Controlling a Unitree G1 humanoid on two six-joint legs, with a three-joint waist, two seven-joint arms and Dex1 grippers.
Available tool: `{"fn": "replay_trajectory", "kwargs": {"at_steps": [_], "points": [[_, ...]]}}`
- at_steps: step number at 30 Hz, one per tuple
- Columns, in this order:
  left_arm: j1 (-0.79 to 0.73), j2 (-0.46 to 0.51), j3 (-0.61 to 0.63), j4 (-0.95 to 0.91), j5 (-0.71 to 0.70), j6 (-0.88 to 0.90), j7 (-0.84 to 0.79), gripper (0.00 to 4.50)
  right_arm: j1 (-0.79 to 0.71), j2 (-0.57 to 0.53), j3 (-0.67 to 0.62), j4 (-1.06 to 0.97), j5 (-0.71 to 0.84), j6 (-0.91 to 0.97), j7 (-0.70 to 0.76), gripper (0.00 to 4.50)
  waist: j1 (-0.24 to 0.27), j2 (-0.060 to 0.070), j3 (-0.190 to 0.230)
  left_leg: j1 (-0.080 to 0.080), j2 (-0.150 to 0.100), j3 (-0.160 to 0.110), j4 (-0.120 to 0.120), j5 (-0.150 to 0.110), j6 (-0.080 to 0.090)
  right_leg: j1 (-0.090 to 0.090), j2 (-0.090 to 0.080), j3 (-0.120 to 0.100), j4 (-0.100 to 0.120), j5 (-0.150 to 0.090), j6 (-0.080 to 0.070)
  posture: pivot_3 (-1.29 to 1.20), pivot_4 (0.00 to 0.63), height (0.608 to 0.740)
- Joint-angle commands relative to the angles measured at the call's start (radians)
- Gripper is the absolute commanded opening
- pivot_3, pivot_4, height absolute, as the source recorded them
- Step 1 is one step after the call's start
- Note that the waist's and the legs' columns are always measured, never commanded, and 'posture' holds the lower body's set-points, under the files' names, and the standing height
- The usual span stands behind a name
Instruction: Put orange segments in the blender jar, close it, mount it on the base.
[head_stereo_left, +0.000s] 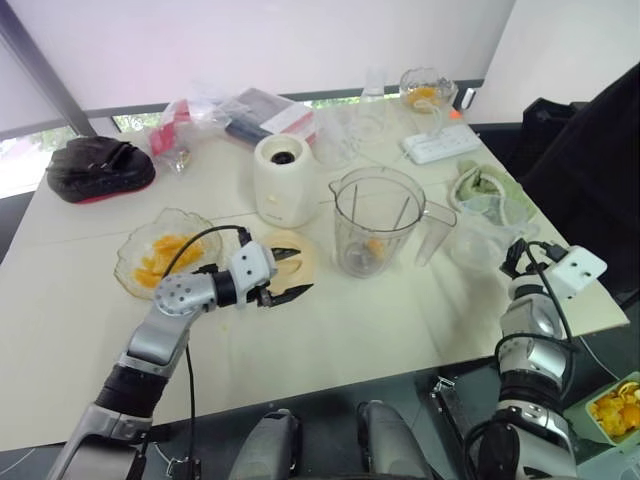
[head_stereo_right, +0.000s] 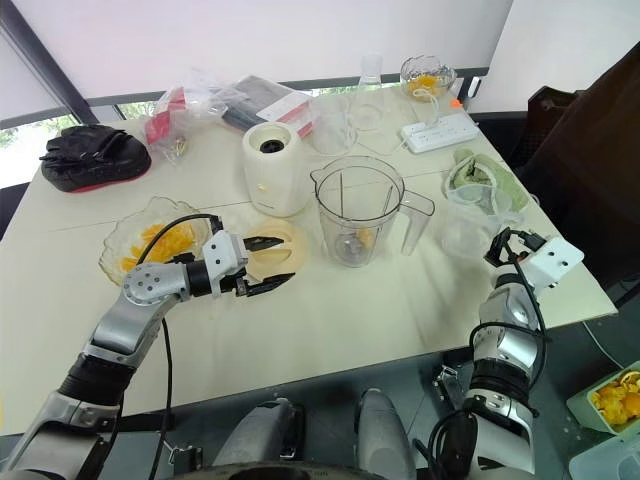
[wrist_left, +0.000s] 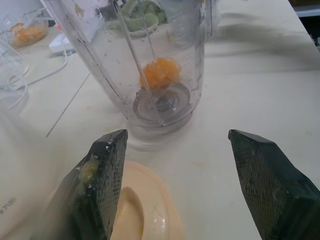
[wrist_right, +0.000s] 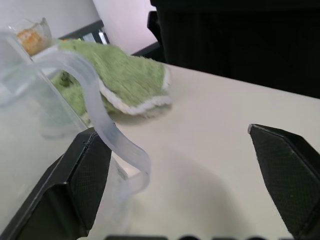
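Table (head_stereo_left: 400, 335), pale and matte, carries all. Blender jar (head_stereo_left: 378, 222) stands mid-table — clear rigid plastic, light, tippy; take its side handle (head_stereo_left: 438, 238). White base (head_stereo_left: 284, 180) sits just beside it, toward the far edge. Glass bowl (head_stereo_left: 122, 262) near the left edge holds soft, slippery segments (head_stereo_left: 165, 258). Cream lid (head_stereo_left: 310, 258), probably slick, lies under the left gripper (head_stereo_left: 292, 272), jaws spread; right gripper (wrist_right: 172, 132), likewise spread, hovers at the right edge.

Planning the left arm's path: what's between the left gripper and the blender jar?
The cream lid under the left gripper, then bare table up to the blender jar, as the left wrist view shows.
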Motion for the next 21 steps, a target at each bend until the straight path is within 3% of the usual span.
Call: {"fn": "replay_trajectory", "kwargs": {"at_steps": [1, 12, 21], "points": [[-0.009, -0.002, 0.01, -0.037, 0.005, -0.016, 0.006, 3.34, 0.024, -0.011, 0.012, -0.077, -0.003, 0.002, -0.009, 4.43, 0.0, 0.0, 0.0, 0.0, 0.0, 0.0, 0.0, 0.0, 0.0, 0.0, 0.0, 0.0, 0.0, 0.0, 0.0, 0.0, 0.15, 0.74], [-0.015, -0.015, 0.003, -0.028, 0.007, -0.017, 0.007, 3.34, 0.174, 0.011, 0.064, -0.317, 0.002, 0.098, -0.024, 4.43, 0.004, 0.0, 0.0, 0.0, 0.0, 0.0, 0.0, 0.0, 0.0, 0.0, 0.0, 0.0, 0.0, 0.0, 0.0, 0.0, 0.15, 0.74], [-0.042, -0.026, 0.002, 0.015, 0.009, -0.031, -0.001, 3.34, 0.406, 0.009, 0.098, -0.62, 0.021, 0.253, 0.01, 4.43, 0.008, 0.0, 0.0, 0.0, 0.0, 0.0, 0.0, 0.0, 0.0, 0.0, 0.0, 0.0, 0.0, 0.0, 0.0, 0.0, 0.15, 0.74]]}}
